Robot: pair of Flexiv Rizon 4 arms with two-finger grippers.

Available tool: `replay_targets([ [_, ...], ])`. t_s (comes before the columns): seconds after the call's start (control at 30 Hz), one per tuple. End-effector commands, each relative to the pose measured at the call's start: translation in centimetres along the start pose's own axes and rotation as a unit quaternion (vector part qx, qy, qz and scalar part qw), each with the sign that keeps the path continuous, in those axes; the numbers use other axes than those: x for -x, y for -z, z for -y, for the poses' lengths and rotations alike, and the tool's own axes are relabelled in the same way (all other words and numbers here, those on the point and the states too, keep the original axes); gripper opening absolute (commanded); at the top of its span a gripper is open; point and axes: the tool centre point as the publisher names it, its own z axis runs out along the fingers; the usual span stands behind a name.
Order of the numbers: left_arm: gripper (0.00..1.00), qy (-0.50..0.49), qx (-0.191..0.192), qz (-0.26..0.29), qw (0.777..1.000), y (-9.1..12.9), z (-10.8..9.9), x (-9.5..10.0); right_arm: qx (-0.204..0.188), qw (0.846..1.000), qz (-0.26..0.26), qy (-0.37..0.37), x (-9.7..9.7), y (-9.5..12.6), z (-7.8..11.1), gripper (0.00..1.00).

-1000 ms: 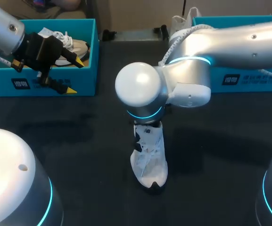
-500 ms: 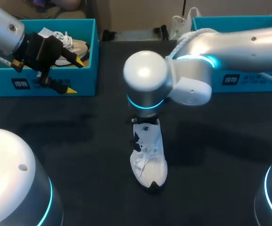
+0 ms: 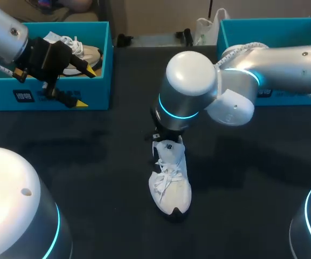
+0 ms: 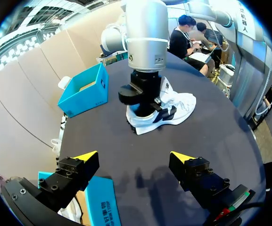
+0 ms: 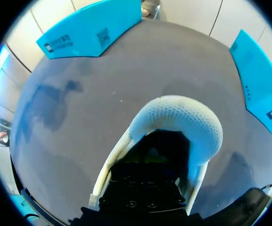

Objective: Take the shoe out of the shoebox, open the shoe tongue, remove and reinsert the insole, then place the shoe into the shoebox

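Your shoebox is bearing a printed label. The shoe is pointing toe-first toward the robot. Left gripper jaws are gaping empty; right gripper: shut.

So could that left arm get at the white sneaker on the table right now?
Probably only its toe. The left gripper hangs open by the left blue shoebox with bare table between it and the sneaker, but the right arm stands over the heel end.
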Motion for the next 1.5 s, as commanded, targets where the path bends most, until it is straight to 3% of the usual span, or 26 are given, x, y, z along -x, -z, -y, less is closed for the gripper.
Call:
replay_targets([
  [0.03, 1.00, 0.000, 0.002, -0.001, 1.000, 0.0, 0.0, 0.0, 0.005, 0.998, 0.057, -0.016, 0.6, 1.3, -0.2, 0.00],
  [0.27, 1.00, 0.000, 0.002, -0.001, 1.000, 0.0, 0.0, 0.0, 0.017, 0.996, 0.082, -0.022, 2.0, 2.9, -1.0, 0.00],
  [0.5, 1.00, 0.000, 0.002, -0.001, 1.000, 0.0, 0.0, 0.0, 0.015, 0.996, 0.086, -0.026, 2.4, 0.6, -1.7, 0.00],
  [0.73, 1.00, 0.000, 0.002, -0.001, 1.000, 0.0, 0.0, 0.0, -0.011, 0.997, 0.078, -0.019, 1.8, -0.5, -0.7, 0.00],
  [0.97, 1.00, 0.000, 0.002, -0.001, 1.000, 0.0, 0.0, 0.0, -0.016, 0.996, 0.081, -0.031, 2.0, 2.2, 0.2, 0.00],
  [1.2, 1.00, 0.000, 0.002, -0.001, 1.000, 0.0, 0.0, 0.0, -0.051, 0.995, 0.072, -0.048, 1.5, 4.0, 1.6, 0.00],
  [1.5, 1.00, 0.000, 0.002, -0.001, 1.000, 0.0, 0.0, 0.0, -0.094, 0.993, 0.047, -0.059, 1.0, 2.1, 3.0, 0.00],
])
